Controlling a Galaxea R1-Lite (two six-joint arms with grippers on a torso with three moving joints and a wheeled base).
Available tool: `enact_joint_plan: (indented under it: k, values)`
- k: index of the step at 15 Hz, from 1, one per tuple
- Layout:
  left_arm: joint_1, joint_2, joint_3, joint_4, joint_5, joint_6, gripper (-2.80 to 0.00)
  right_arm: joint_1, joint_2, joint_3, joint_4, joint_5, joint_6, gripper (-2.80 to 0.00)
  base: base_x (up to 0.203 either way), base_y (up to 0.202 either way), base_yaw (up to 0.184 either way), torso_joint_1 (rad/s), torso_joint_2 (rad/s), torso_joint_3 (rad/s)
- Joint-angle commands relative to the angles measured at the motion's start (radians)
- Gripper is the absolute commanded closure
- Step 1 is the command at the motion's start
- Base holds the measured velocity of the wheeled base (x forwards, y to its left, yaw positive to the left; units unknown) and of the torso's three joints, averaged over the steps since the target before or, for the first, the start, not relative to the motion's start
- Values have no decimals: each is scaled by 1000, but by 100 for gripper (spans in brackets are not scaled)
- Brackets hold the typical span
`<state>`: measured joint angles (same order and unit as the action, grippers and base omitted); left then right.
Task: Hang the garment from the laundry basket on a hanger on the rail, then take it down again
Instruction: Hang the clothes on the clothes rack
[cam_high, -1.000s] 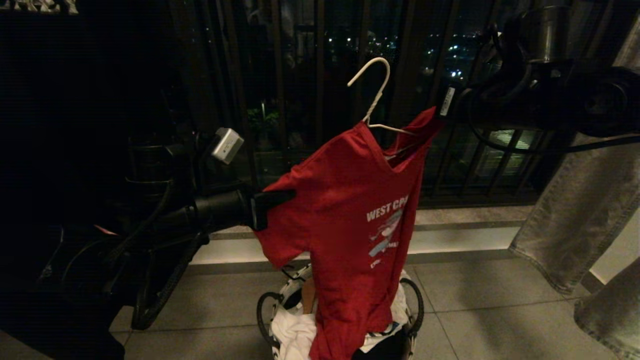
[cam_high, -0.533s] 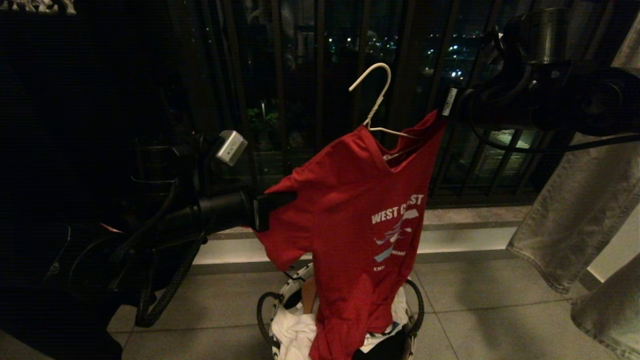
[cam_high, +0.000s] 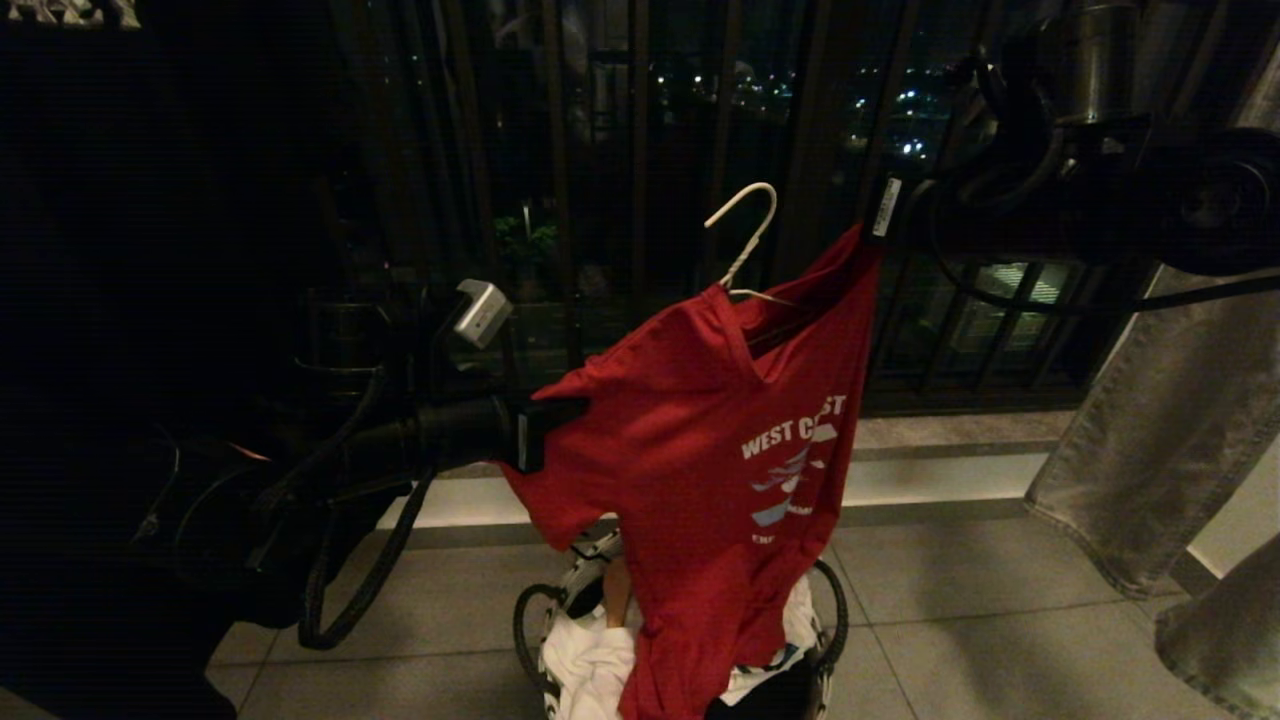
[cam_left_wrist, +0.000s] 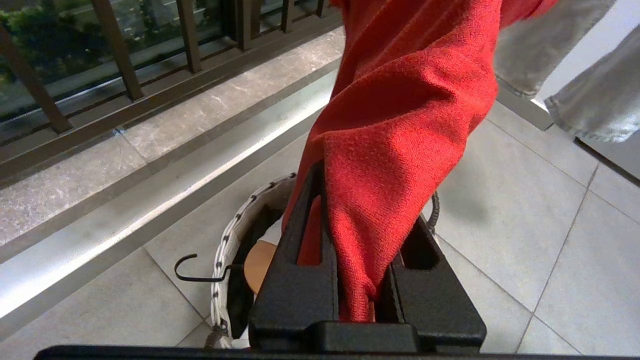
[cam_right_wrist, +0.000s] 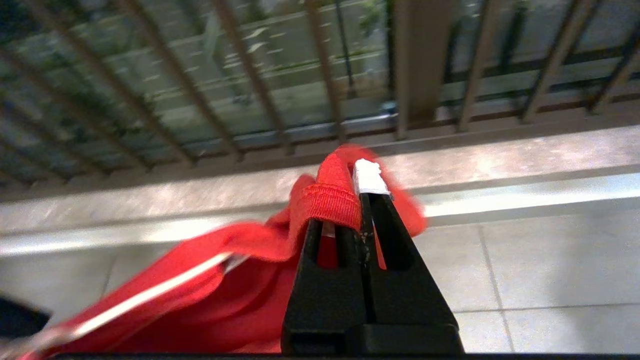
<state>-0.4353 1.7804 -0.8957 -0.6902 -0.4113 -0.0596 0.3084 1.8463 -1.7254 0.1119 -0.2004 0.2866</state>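
Fingers of both arms clamp the red T-shirt over grey floor tiles.

1. The head view is very dim; its left side is nearly black, and the left arm barely separates from the dark.
2. Small city lights glint beyond the railing.
3. A pale strip of light runs along the ledge.
4. The left wrist view is bright and sharp.
5. The right wrist view is blurred, its railing bars smeared.
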Motion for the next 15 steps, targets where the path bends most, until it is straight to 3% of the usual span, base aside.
enact_joint_plan:
  k: [1, 4, 7, 9, 15]
  values:
    - [0, 4, 3, -5, -8, -4, 0, 34, -18, 21, -7, 1, 7, 0, 0, 0, 0, 0, 0, 0]
    - [-2, 24, 3, -8, -11, -8, 0, 87, -21, 48, -12, 3, 15, 0, 0, 0, 0, 0, 0, 0]
    - [-5, 61, 13, -98, -10, -11, 0, 162, -21, 78, -12, 4, 45, 0, 0, 0, 0, 0, 0, 0]
    - [-5, 76, 18, -163, -9, -43, 0, 169, -19, 79, -11, 6, 48, 0, 0, 0, 0, 0, 0, 0]
    - [-25, 94, 22, -168, -9, -71, 0, 188, -18, 85, -6, 9, 49, 0, 0, 0, 0, 0, 0, 0]
